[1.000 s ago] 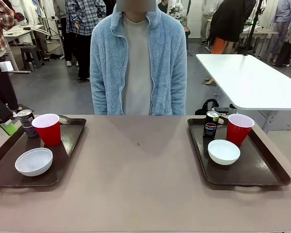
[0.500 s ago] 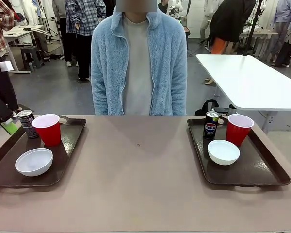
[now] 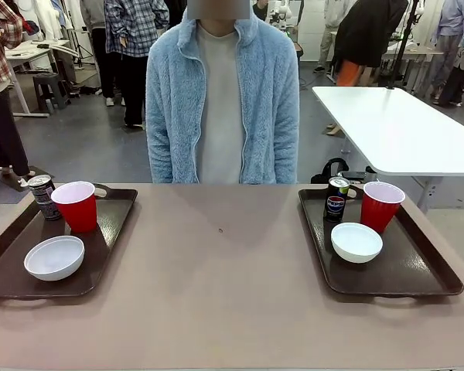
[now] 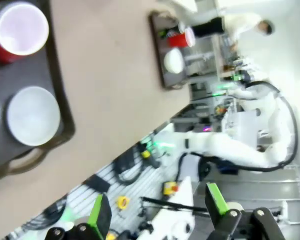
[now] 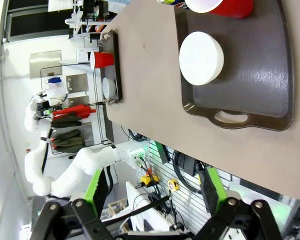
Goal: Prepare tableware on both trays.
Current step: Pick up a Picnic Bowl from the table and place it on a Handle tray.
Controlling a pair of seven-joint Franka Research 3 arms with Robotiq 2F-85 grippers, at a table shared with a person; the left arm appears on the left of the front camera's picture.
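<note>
A busy workshop with people standing about and a white table at the right fills the upper part of the front view. Across the lower half spreads the broad beige counter [image 3: 224,286], and behind it at upper centre stands a person in a fluffy light-blue jacket [image 3: 222,97], arms hanging at the sides.

There are two large dark brown rectangular plastic trays with raised rims: one at the lower left [image 3: 108,239], one at the lower right [image 3: 417,267], well apart.

Each tray carries three things. Of the two red plastic cups, the left one [image 3: 76,205] stands upright at its tray's far end, as does the right one [image 3: 382,205]. Of the two small round white bowls, one [image 3: 54,256] sits near the left tray's front, the other [image 3: 356,241] just in front of the right cup. Of the two slim cans, the dark grey-black can [image 3: 41,196] stands just beside the left cup, the blue-labelled can [image 3: 337,198] beside the right cup.

In the left wrist view, the left hand [image 4: 160,215] hangs off the counter's edge, green-padded fingers spread apart and holding nothing; the left tray lies close at the frame's upper left, the other well away toward the top. In the right wrist view, the right hand [image 5: 152,192] is likewise spread wide and unladen, beyond the counter's edge, with the right tray's cut-out handle nearest at the frame's right.
</note>
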